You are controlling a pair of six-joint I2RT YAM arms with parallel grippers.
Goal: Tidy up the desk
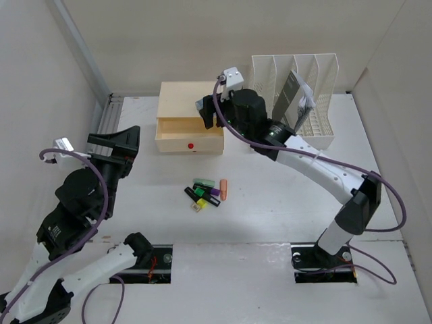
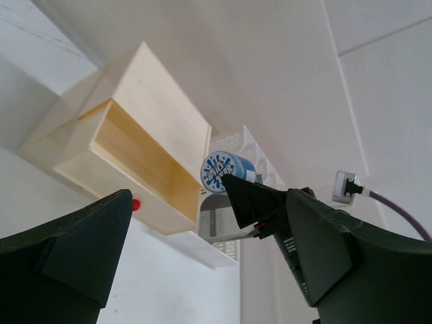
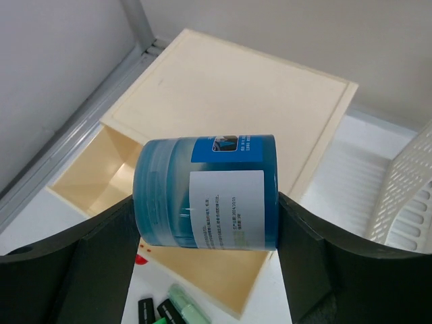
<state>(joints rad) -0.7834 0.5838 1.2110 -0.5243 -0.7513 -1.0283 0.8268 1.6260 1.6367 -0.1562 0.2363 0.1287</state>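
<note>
The desk (image 1: 270,223), a broad matte white tabletop, is seen from above filling the floor of the enclosure, with an aluminium rail (image 1: 108,118) along its left side and 2 rectangular cutouts (image 1: 152,263) at the near edge where the arm bases are mounted. A beige wooden drawer box (image 1: 182,94) is set at the far side of the desk, its drawer (image 1: 185,128) pulled out toward the arms and marked by a small red knob (image 1: 191,145). Just to the right of it a white slotted file rack (image 1: 304,74) is placed, with a dark flat item stood in 1 of its slots. A loose cluster of highlighters (image 1: 206,192) is left lying near the middle of the desk. The right gripper (image 3: 206,202) is closed on a blue jar (image 3: 223,162) with a white label, which is held on its side between the 2 fingers; it appears to be held over the open drawer, though its height above it cannot be judged. The left gripper (image 1: 120,150) is held at the left of the desk, near the rail, with its jaws spread wide and nothing between them.
</note>
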